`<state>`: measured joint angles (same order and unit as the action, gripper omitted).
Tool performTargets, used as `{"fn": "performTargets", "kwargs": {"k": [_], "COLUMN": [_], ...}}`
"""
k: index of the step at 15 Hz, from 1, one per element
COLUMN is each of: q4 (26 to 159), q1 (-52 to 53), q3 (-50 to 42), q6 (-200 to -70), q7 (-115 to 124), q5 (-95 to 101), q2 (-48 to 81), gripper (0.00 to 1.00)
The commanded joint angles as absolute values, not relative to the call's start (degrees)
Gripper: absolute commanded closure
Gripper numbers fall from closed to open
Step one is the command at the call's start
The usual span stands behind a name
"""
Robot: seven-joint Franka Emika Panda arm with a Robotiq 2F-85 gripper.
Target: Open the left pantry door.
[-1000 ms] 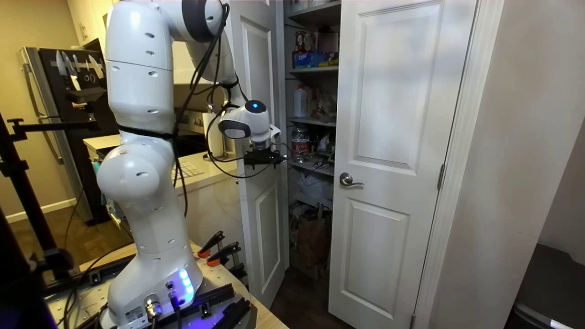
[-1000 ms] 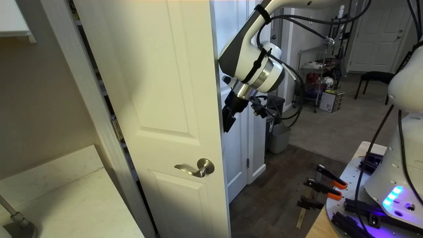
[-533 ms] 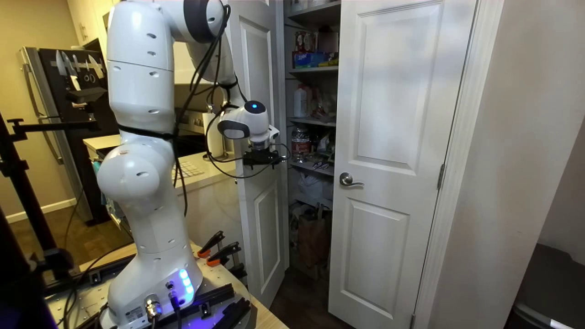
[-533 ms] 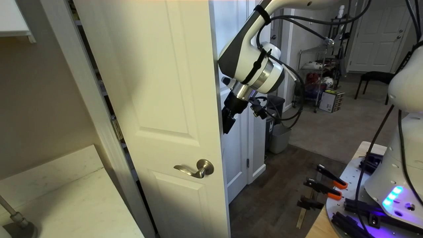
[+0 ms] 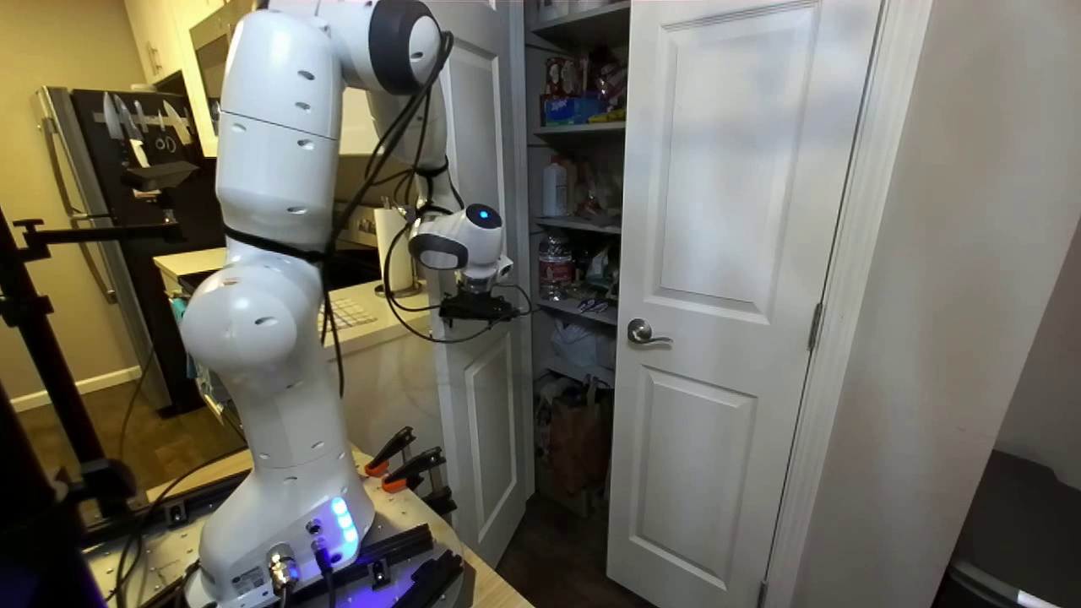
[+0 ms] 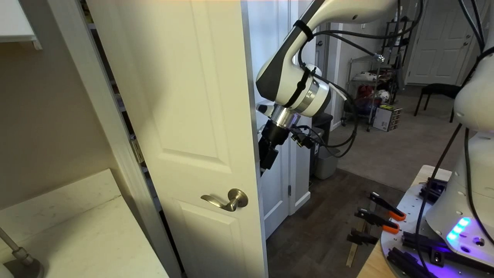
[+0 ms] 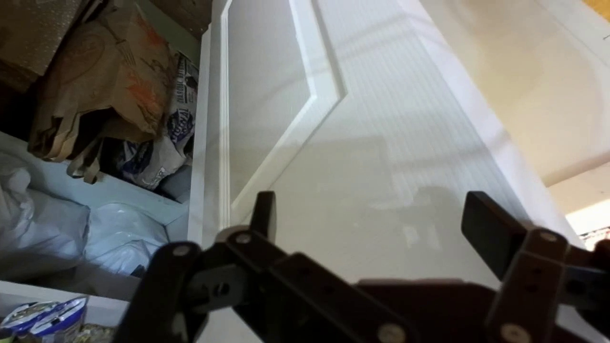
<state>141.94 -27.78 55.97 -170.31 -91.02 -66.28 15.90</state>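
Beside the left door (image 5: 490,401), empty fingers (image 7: 493,233) stand wide apart; the step seems pushing it open: next, sweep outward.

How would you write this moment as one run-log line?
left pantry door: open | gripper: open, holding nothing, beside the door's inner face | contact with door: unclear

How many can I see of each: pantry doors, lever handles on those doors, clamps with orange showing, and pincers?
Left pantry door and right pantry door: 2
Left lever handle and right lever handle: 2
One orange-marked clamp and another orange-marked clamp: 2
Pincer: 1
Total: 7
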Motion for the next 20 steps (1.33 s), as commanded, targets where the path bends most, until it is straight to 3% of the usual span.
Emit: {"fn": "performTargets", "kwargs": {"k": [1, 20], "q4": [141.54, 140.95], "q1": [-26.79, -27.57], "q3": [53.7, 52.48], "q6": [-168.94, -171.27], "q7": [-89.91, -91.62], "q5": [-62.87, -66.45], "q2": [17.9, 17.99], "gripper": [0.0, 0.0]}}
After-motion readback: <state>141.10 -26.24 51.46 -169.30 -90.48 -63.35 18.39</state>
